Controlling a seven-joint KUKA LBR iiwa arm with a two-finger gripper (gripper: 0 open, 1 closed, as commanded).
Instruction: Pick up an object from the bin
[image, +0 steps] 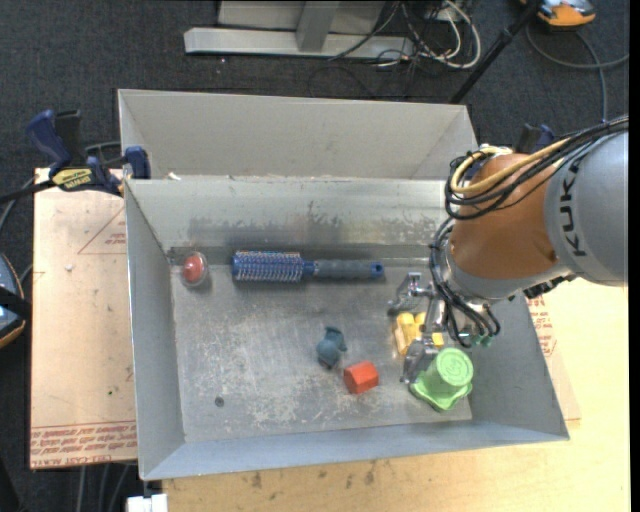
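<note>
While the gripper (422, 338) hung low near the right wall of the bin (150, 330), it stood over a small yellow piece (404, 330), with a green round cup (447, 378) just beside it toward the near right corner. Whether it was released or clenched could not be told. Judged step: approach, nothing lifted. The next move called for closing on the yellow piece, clear of the cup. Open floor lay leftward, beyond an orange block (361, 377) and a blue-grey lump (330, 347)

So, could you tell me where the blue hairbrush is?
In the camera view the hairbrush lies along the bin's far wall, its head leftward beside the red ball.
</note>
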